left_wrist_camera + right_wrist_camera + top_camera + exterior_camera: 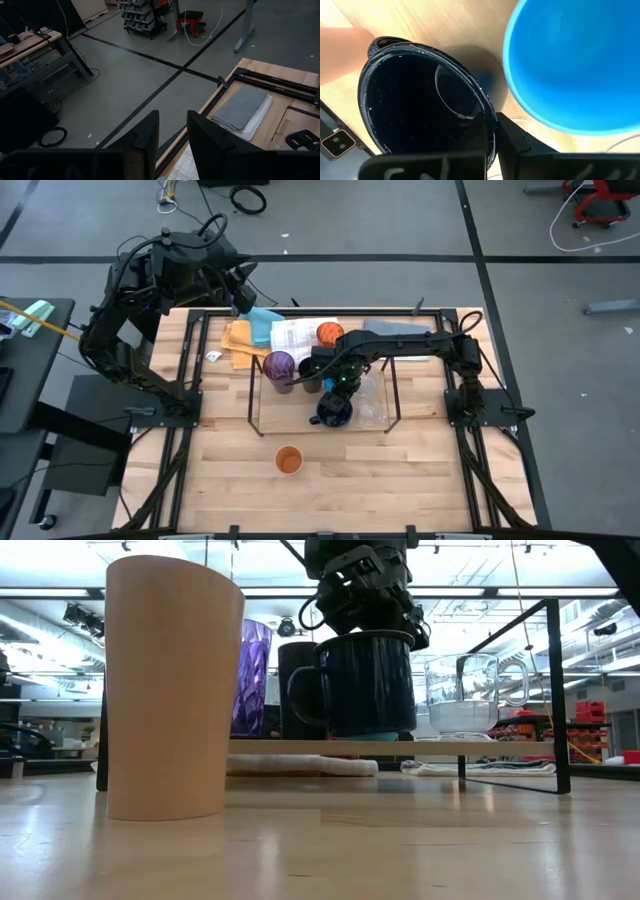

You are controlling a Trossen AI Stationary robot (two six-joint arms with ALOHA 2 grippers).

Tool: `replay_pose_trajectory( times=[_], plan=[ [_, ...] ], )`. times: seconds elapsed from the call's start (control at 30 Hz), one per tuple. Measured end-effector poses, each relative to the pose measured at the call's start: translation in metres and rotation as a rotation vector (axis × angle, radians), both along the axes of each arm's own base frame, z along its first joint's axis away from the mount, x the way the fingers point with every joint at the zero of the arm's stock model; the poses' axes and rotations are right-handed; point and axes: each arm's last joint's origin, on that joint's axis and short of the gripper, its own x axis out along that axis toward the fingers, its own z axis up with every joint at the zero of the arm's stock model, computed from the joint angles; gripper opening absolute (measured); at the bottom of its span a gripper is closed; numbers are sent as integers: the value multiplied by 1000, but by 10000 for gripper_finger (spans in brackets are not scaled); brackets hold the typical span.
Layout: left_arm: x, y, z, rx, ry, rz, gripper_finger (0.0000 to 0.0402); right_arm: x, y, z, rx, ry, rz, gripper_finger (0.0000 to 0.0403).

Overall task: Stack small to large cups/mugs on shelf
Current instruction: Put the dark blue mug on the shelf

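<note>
- Right gripper (338, 383) hangs right above the dark navy mug (365, 685); its fingers (517, 142) straddle the mug's rim, narrowly parted, wall between them.
- The navy mug: glossy, speckled white inside, handle on its side, standing on the shelf (400, 747).
- Bright blue cup (572, 65) sits just beside the gripper, empty.
- Purple cup (278, 365) and black cup (297, 690) stand beyond it.
- One orange cup (289, 460) is well apart, off the shelf.
- Left gripper (171, 137) waits beyond the table's edge, fingers slightly apart, holding nothing.

From six o'clock I see bare table (400, 480) except one orange cup (289, 460); the shelf (256, 416) is crowded by the purple cup (278, 365), black cup (310, 370) and navy mug (334, 411).
</note>
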Motion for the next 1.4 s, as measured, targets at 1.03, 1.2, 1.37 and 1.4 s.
replay_pose_trajectory(
  times=[1.03, 1.2, 1.37, 1.4],
  plan=[
    [0, 0, 0, 1, 1, -1, 107, 0, -4, 0, -17, -4, 11, 48],
    [0, 0, 0, 1, 1, -1, 107, 0, -4, 0, -17, -5, 11, 47],
    [0, 0, 0, 1, 2, -1, 107, 0, -4, 0, -16, -5, 13, 50],
    [0, 0, 0, 1, 1, -1, 107, 0, -4, 0, -16, -5, 12, 52]
  ],
)
